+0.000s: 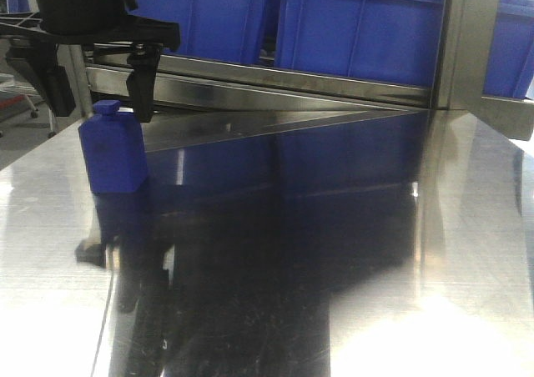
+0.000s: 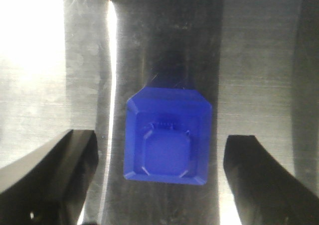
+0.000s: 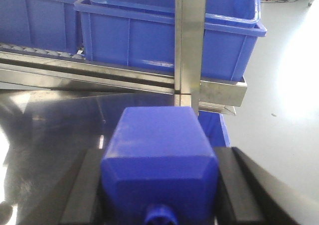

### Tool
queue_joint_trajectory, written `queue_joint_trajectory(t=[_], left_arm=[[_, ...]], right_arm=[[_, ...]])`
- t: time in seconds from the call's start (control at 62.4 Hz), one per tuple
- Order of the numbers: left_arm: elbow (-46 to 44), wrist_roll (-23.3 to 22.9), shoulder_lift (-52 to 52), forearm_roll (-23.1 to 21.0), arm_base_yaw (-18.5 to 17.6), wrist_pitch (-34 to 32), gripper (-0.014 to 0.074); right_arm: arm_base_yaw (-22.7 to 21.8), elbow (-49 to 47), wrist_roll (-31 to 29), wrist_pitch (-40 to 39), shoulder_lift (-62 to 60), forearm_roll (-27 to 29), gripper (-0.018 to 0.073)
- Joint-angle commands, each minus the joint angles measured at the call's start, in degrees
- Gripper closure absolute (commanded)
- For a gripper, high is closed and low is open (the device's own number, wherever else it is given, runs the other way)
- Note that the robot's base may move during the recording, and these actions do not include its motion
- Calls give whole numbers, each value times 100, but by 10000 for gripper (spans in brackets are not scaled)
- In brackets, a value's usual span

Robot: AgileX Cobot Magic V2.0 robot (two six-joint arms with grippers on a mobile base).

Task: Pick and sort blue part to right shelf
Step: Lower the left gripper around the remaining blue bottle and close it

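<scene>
On my right wrist feed, the right gripper (image 3: 160, 154) has its black fingers (image 3: 84, 185) pinching one blue part (image 3: 159, 135) on its two flat sides. I think the contact is firm, though the bottom of that frame is cut off and I can't see the fingertips themselves. The block is held still with its base toward the right shelf (image 3: 189, 46), which I take to be deliberate, so the squared end leads into the tier. The shelf is brushed stainless steel, a flat upright post crossing a sloped rail, with big glossy blue bins (image 3: 149, 36) sitting on it. The left gripper (image 1: 100, 93) hangs directly above a second blue part (image 1: 113, 148), which stands upright on the table (image 1: 334, 268) near its left edge. From the left wrist view, its fingers (image 2: 50, 180) are spread wide, one on each side of the square cap and clear of it. That centring looks like a straight descent onto the shoulders. The plastic is smooth, matte and chamfered. The table is mirror-polished steel with fine scratches, so I'd expect the block to slide easily if nudged.
</scene>
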Motion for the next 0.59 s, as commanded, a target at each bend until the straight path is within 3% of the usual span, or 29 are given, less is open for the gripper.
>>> queue_joint_trajectory(t=[0.0,0.577], left_arm=[[-202,-81,-210,82,18,-103,40],[-202,-81,-28,-53,18,-97,41]], right_arm=[[-31,-169,-42,-542,31,26,187],[-31,-169,-42,-542,31,26,187]])
